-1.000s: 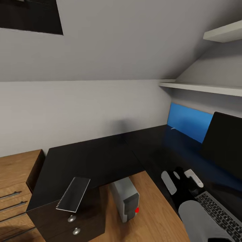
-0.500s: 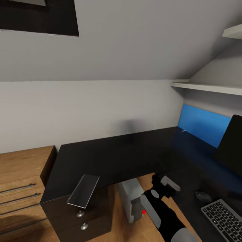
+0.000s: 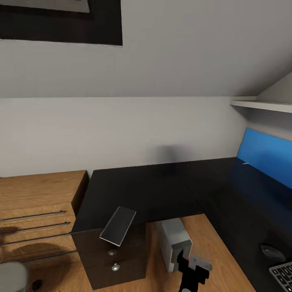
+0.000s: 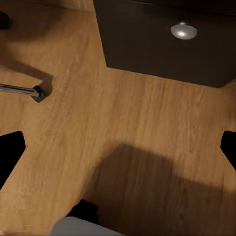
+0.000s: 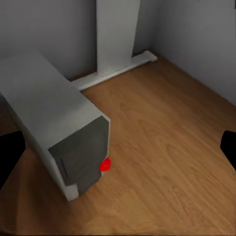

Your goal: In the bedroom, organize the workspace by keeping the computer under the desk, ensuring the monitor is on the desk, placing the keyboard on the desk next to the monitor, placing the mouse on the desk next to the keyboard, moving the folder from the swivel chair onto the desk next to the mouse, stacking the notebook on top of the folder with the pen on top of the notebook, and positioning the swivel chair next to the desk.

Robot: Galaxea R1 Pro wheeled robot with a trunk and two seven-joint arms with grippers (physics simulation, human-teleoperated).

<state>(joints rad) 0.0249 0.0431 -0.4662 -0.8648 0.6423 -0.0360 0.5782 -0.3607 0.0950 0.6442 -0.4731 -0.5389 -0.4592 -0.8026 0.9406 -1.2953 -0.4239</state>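
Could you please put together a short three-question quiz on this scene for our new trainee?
1. True or false: the computer stands on the floor, part of it under the desk.
2. Which item lies at the desk's front corner, jutting past the edge over the drawers? A) the notebook B) a lamp C) a mug
3. Fill in: the mouse rests on the desk close to the ____.

Key:
1. True; its front with the red light shows in the right wrist view, on the wooden floor.
2. A, the notebook.
3. keyboard, at the head view's lower right corner.
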